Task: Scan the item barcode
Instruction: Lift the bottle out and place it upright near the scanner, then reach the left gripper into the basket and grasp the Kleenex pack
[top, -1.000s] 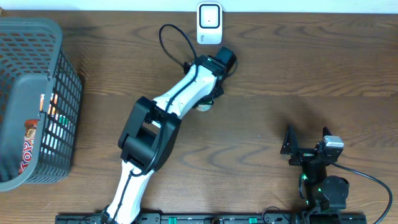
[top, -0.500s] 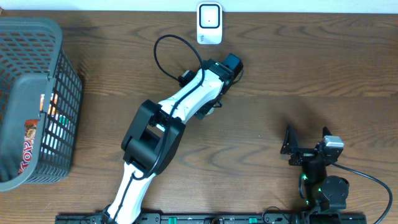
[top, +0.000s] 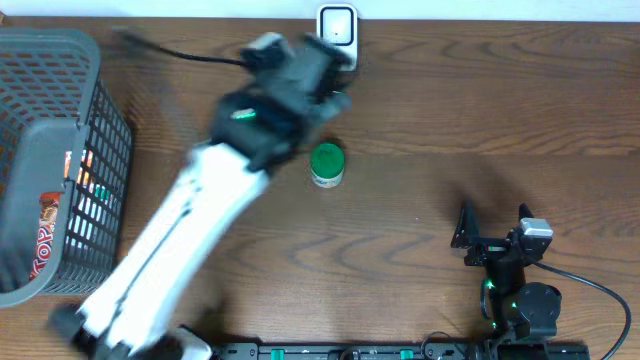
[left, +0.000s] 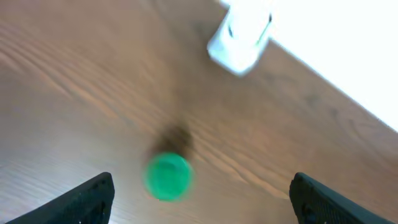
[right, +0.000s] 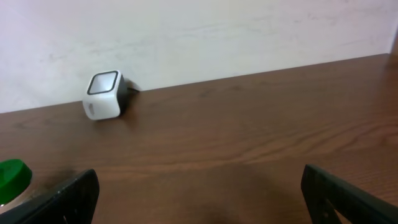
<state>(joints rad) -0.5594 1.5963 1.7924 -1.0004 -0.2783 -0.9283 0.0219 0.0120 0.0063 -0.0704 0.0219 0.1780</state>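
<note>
The green-capped jar (top: 327, 165) stands upright on the wooden bench (top: 450, 110), near the middle of it and free of both arms. The white barcode scanner (top: 337, 22) sits at the far edge of the bench, well apart from the jar and a little to the right of it in the overhead view, with its dark-framed window facing up.

The left arm (top: 190, 215) stretches in a blur from the near left corner towards the scanner. Its far end lies between the jar and the scanner, too smeared to read there. The left wrist view is also blurred, but it shows the left pincer (left: 202, 202) spread wide, with one fingertip in each lower corner and the jar's green cap showing between them. It holds nothing. In that view the jar's green cap (left: 168, 177) sits on the bench well below the fingers, towards the left one, and the scanner (left: 242, 37) is farther off.

The right pincer (top: 495, 228) rests at the near right of the bench, well away from the jar. Its fingers are fully parted and empty. Its wrist camera catches the scanner (right: 104, 95) by the wall and the jar (right: 12, 177) at the left edge.

A grey mesh basket (top: 55, 42) stands at the left end of the bench, with packaged goods inside.
</note>
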